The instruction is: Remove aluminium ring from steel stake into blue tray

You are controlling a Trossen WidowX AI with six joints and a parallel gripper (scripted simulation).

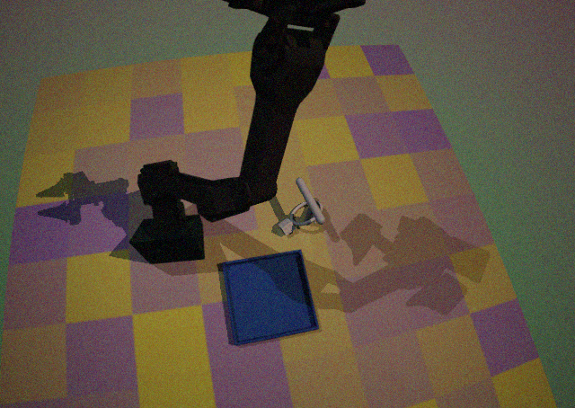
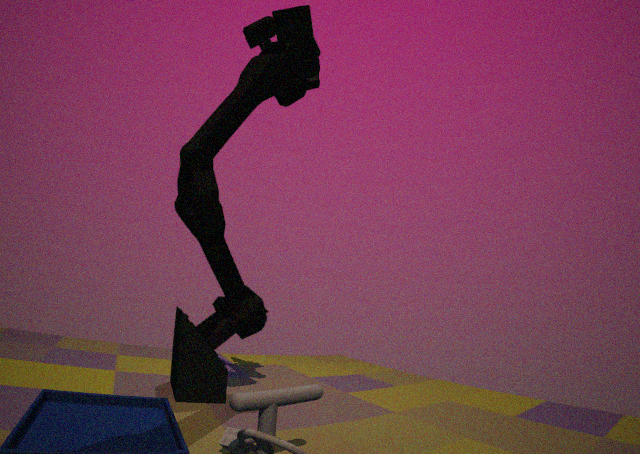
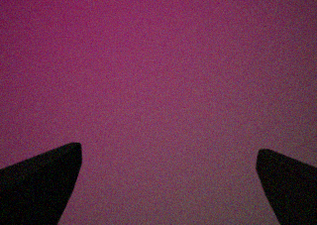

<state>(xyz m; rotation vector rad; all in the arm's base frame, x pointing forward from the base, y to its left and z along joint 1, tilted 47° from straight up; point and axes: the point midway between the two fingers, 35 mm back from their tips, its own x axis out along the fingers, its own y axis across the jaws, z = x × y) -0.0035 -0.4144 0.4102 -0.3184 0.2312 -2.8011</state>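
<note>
Top view: ring [image 1: 294,215] [image 2: 279,442] around stake [image 1: 310,200] [image 2: 267,422] under x-bar, outside blue tray [image 1: 310,292] [image 2: 105,397]. Wrist cam: fingers wide apart, nothing btwn.

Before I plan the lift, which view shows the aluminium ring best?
Top: the ring shows most of its loop around the stake, plus its tab, part hidden by the cross-bar. Exterior: low and edge-on, cut off at the frame bottom. Wrist: none of it.

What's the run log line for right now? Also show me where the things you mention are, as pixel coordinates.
ring [image 1: 294,212] [image 2: 279,441]: around stake | blue tray [image 1: 274,301] [image 2: 108,423]: no ring inside | gripper [image 3: 169,156]: open, raised, nothing between fingers
</note>
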